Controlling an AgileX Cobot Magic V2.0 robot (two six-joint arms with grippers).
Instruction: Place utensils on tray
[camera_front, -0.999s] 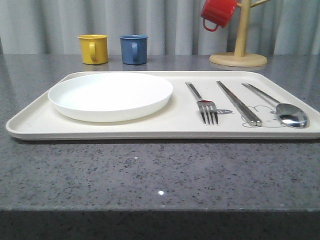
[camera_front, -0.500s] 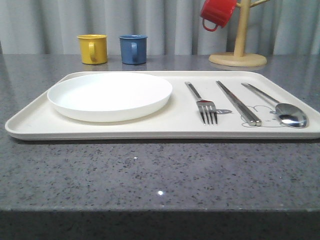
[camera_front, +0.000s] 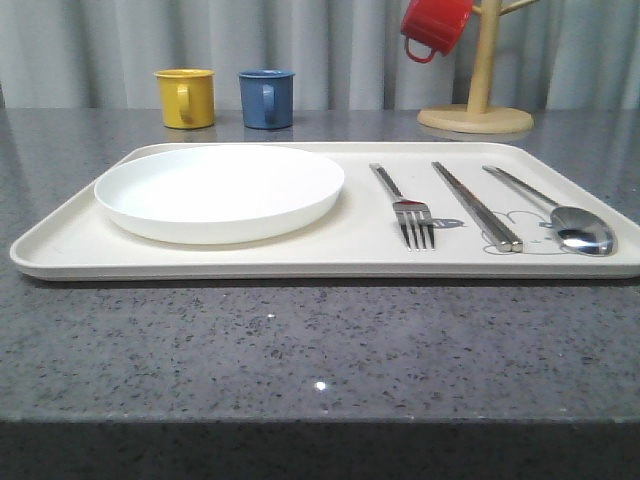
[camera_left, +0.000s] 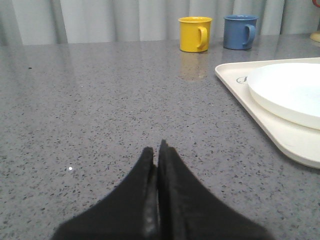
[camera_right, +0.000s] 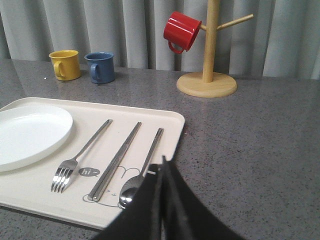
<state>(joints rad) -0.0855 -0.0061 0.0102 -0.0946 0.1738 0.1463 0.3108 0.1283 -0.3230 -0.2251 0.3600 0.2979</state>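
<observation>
Well out past the tray's left edge, the left gripper (camera_left: 159, 150) hangs low over bare counter (camera_front: 300, 340), its black fingers pressed together with nothing between them. On the cream tray (camera_front: 60, 250), a round white plate (camera_front: 220, 190) takes up the left half. Right of the plate lie the utensils, side by side and apart from one another: the fork (camera_front: 405, 205) with tines toward the tray's front edge, then the chopsticks (camera_front: 476, 204) lying flat as a touching pair, then the spoon (camera_front: 560, 215) nearest the right edge, its bowl toward the front. The right gripper (camera_right: 162, 167) hovers near the tray's front right corner, close to the spoon's bowl, fingers together and empty. Beyond the tray's far edge stand a yellow mug (camera_front: 186, 97) and a blue mug (camera_front: 267, 98); farther right, a red mug (camera_front: 435, 27) hangs on a wooden mug tree (camera_front: 478, 100).
</observation>
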